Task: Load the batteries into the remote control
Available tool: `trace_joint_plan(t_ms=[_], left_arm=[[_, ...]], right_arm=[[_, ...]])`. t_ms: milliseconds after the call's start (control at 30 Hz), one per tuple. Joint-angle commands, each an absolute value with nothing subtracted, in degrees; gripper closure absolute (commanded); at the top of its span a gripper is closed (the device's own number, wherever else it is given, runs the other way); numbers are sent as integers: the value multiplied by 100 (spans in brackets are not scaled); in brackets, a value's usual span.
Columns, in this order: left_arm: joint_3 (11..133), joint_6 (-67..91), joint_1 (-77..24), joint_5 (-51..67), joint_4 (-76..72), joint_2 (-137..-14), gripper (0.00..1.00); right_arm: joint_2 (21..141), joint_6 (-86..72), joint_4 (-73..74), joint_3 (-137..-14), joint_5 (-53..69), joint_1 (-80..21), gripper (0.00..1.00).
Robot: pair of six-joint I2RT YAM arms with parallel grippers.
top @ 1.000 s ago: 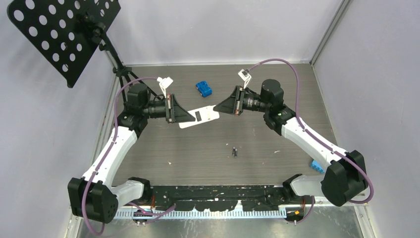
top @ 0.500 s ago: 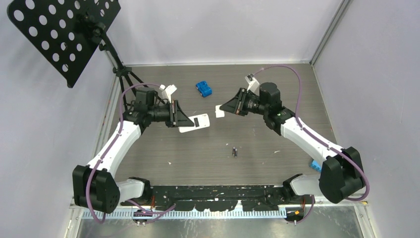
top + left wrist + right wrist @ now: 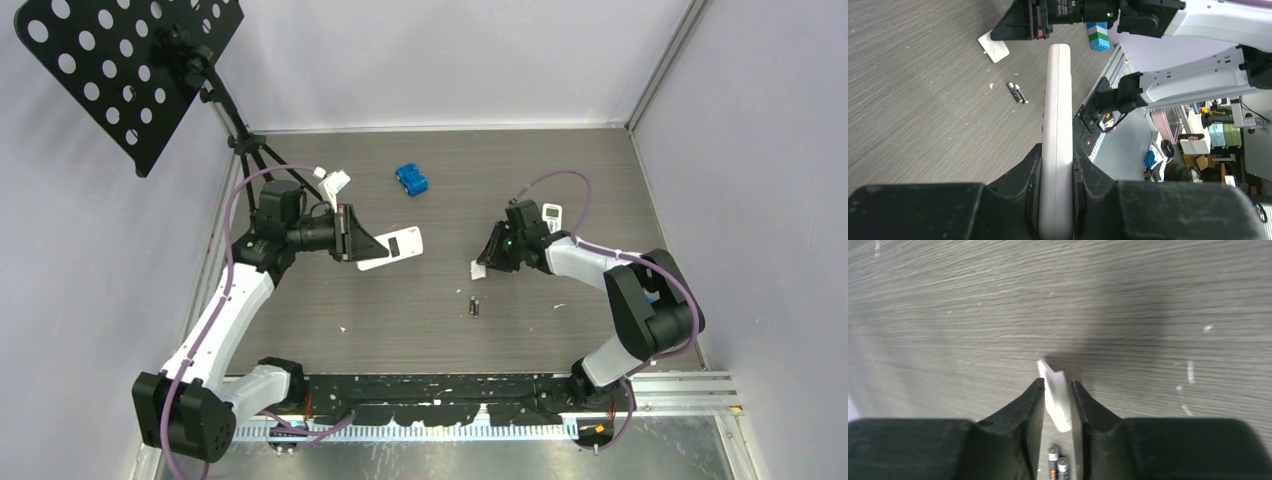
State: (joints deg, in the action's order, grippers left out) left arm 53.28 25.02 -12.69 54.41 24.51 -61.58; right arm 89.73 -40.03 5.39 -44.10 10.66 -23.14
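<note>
My left gripper (image 3: 375, 243) is shut on one end of a white remote control (image 3: 392, 247) and holds it above the table at the left of centre; its open battery slot faces up. In the left wrist view the remote (image 3: 1058, 100) stands edge-on between my fingers. My right gripper (image 3: 484, 262) is low over the table, opening to let go of a small white battery cover (image 3: 478, 269), which shows tilted between the fingers (image 3: 1055, 395). Two dark batteries (image 3: 474, 306) lie side by side on the table just near of the right gripper; they also show in both wrist views (image 3: 1058, 467) (image 3: 1018, 93).
A blue toy car (image 3: 411, 179) sits at the back centre. A black perforated music stand (image 3: 130, 70) rises at the back left. A blue and green brick (image 3: 1098, 36) lies by the right arm. Grey walls close in the table.
My right gripper pulled the white cover off the remote, then swung down and nearer to the table beside the batteries. My left gripper lowered the remote slightly.
</note>
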Motion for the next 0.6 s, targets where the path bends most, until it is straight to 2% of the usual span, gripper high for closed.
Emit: trace_joint_plan(t_ms=[0, 100, 167, 267, 400, 567], left_arm=[[5233, 2479, -1291, 5820, 1943, -5887, 100], [5190, 2582, -1292, 5810, 1753, -5830, 100], [5198, 2698, -1292, 5741, 1712, -5827, 100], [5229, 2752, -1293, 5627, 1709, -5794, 100], [5183, 2787, -1295, 5551, 1661, -5735, 100], [5088, 2794, -1296, 5543, 1635, -5759, 100]], right_arm=[[8792, -3640, 816, -4510, 93, -2329, 62], [8663, -3394, 1430, -4760, -301, -2344, 48], [8550, -3317, 1773, -4866, -444, -2367, 43], [8331, -3321, 2237, -4906, -663, -2524, 43], [8156, -3560, 2660, -4850, -617, -2914, 54], [8186, -4033, 2815, -4750, -654, -3677, 54]])
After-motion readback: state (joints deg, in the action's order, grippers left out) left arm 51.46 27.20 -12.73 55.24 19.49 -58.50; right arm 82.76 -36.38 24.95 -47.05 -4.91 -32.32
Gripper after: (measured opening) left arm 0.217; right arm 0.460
